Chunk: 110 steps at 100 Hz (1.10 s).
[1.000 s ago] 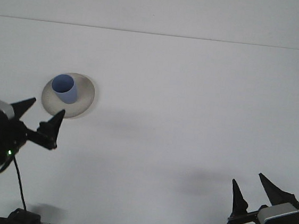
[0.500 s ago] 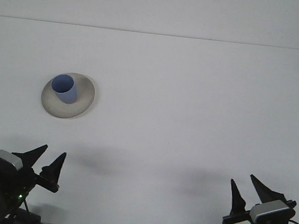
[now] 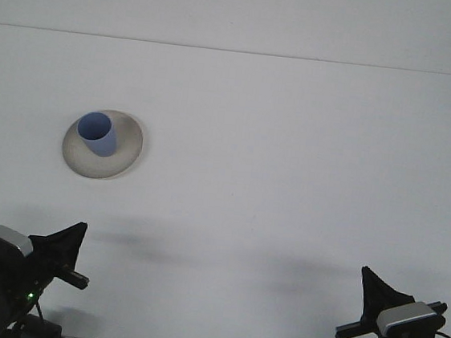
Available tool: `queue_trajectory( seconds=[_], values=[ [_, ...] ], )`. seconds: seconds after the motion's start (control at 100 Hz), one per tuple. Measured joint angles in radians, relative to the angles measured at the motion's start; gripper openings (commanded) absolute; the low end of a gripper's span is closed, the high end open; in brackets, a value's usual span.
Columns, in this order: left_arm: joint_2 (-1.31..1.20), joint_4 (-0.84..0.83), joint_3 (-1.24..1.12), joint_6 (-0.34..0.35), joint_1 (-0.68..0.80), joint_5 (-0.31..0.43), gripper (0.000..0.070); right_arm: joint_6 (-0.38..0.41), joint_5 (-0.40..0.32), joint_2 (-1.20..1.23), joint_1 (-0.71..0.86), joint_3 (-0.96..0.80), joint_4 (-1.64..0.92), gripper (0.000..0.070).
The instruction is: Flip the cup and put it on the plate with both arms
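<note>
Blue cup [image 3: 98, 133] stands mouth-up on the plate [image 3: 127, 152], far left of the table [image 3: 293, 144], so the task looks done. Good finish from here: park both arms low and clear, don't nudge the plate. Left gripper [image 3: 62, 250] sits at the near-left edge, right gripper [image 3: 377, 302] near-right; on both the fingers look pressed together, holding nothing.

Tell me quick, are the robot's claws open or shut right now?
Left claw: shut, holding nothing.
Right claw: shut, holding nothing.
The small blue plastic cup sits on the round grey-beige plate, away from both.
</note>
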Motion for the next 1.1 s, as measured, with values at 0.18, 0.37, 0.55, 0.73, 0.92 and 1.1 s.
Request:
queue_trajectory(
  seconds=[0.18,0.37,0.55,0.73,0.92,1.1],
  values=[
    [0.0,0.0,0.0,0.0,0.0,0.0,0.0016,0.0,0.0,0.0,0.0,0.0,0.0,0.0006],
    [-0.015,0.006,-0.003,0.012,0.009,0.0,0.0016,0.0,0.0,0.0,0.0,0.0,0.0,0.0006],
    [-0.102,0.257,-0.185,0.155,0.105,-0.051,0.0016,0.0,0.0,0.0,0.0,0.0,0.0,0.0006],
    [-0.219,0.447,-0.485,0.221,0.167,-0.192,0.0016,0.0,0.0,0.0,0.0,0.0,0.0,0.0006],
    [-0.249,0.547,-0.642,0.229,0.195,-0.286,0.0016,0.0,0.0,0.0,0.0,0.0,0.0,0.0006],
    [-0.249,0.597,-0.68,0.23,0.197,-0.29,0.0016,0.0,0.0,0.0,0.0,0.0,0.0,0.0006]
  ],
)
